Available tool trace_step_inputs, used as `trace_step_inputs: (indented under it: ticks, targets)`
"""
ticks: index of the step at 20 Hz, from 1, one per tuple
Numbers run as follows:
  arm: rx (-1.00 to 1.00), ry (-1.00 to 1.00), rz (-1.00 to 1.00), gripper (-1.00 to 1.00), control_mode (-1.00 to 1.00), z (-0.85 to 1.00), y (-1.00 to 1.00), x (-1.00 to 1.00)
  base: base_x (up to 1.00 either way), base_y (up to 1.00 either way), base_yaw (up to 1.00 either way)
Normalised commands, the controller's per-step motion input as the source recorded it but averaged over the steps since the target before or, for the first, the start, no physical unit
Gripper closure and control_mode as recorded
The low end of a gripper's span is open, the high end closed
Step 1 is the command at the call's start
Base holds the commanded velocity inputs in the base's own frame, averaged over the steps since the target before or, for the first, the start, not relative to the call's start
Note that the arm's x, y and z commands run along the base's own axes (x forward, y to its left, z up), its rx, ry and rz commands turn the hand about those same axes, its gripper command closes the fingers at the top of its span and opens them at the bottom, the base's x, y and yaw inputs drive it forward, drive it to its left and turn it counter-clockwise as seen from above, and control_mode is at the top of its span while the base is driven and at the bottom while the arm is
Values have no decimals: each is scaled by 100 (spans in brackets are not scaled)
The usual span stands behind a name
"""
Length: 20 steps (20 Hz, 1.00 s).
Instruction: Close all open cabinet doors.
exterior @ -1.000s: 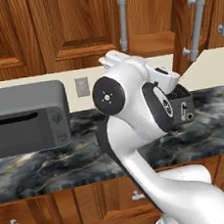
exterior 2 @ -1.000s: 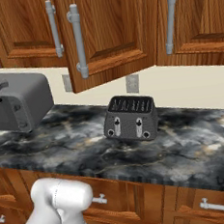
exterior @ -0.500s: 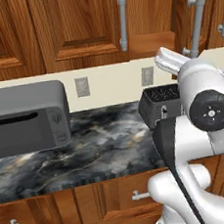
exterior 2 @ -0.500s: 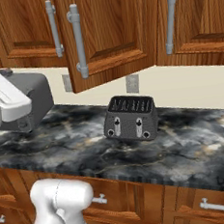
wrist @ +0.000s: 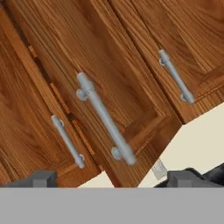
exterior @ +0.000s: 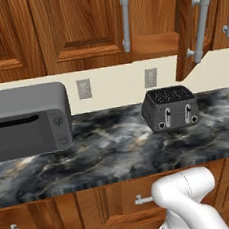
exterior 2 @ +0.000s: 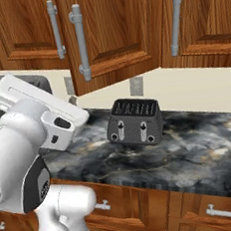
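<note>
Cabinet doors hang in a row above a dark marble counter (exterior: 115, 151). One of them, the open door (exterior 2: 109, 33), stands swung out from the row, and its vertical bar handle (exterior 2: 80, 43) is nearer to the cameras than the handles of the closed doors beside it. In the left base view the same open door (exterior: 189, 27) is seen almost edge-on at the upper right.

In the hand view the open door (wrist: 118, 87) is in the middle, tilted, and its handle (wrist: 105, 118) runs down toward the gripper (wrist: 111, 179). The two finger tips (wrist: 41, 178) stand wide apart and hold nothing. They do not touch the door.

On the counter a black toaster (exterior: 169, 108) stands under the open door. A grey toaster oven (exterior: 26, 120) stands well apart, on the left.
</note>
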Motion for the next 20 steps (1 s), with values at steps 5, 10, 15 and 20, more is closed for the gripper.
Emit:
trace_step_inputs:
  ticks: [5, 10, 15, 20]
  targets:
    - [7, -3, 49, -100, -100, 0, -84, -15, 0, 0, 0]
    - [3, -2, 52, -100, -100, 0, -81, 2, 0, 0, 0]
    - [0, 0, 23, -100, -100, -4, -41, 52, 0, 0, 0]
    - [0, 0, 6, -100, -100, -22, -25, 87, 0, 0, 0]
